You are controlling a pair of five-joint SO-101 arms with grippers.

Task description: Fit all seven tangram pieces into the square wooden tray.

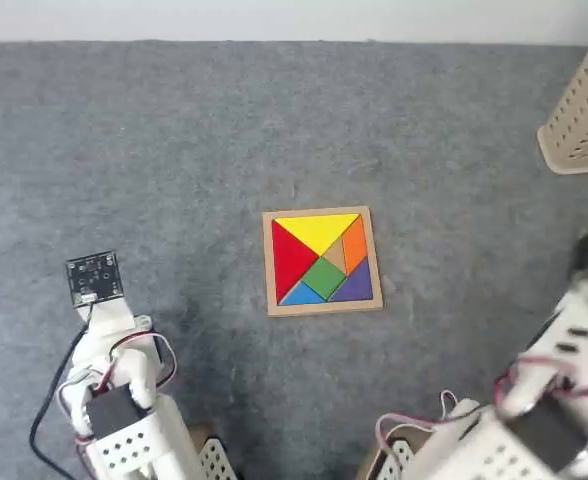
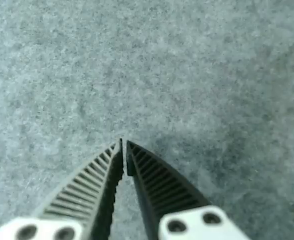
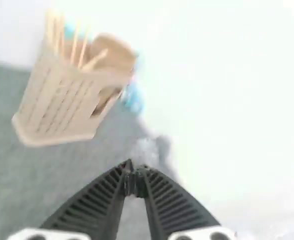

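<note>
Sitting central on the desk [image 1: 174, 140] in the high view, the square wooden tray [image 1: 324, 308] holds the coloured tangram pieces [image 1: 319, 255]. Left wrist view: the left end effector [image 2: 123, 145] hangs pinched together, empty, over the desk. Right wrist view: the right end effector [image 3: 132, 170] is likewise closed, a beige basket [image 3: 62, 107] beyond.

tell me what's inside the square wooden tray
Coloured tangram pieces fill the tray: yellow, red, orange, green, blue, purple and a small tan one near the middle. They cover the tray's floor, which cannot be seen.
</note>
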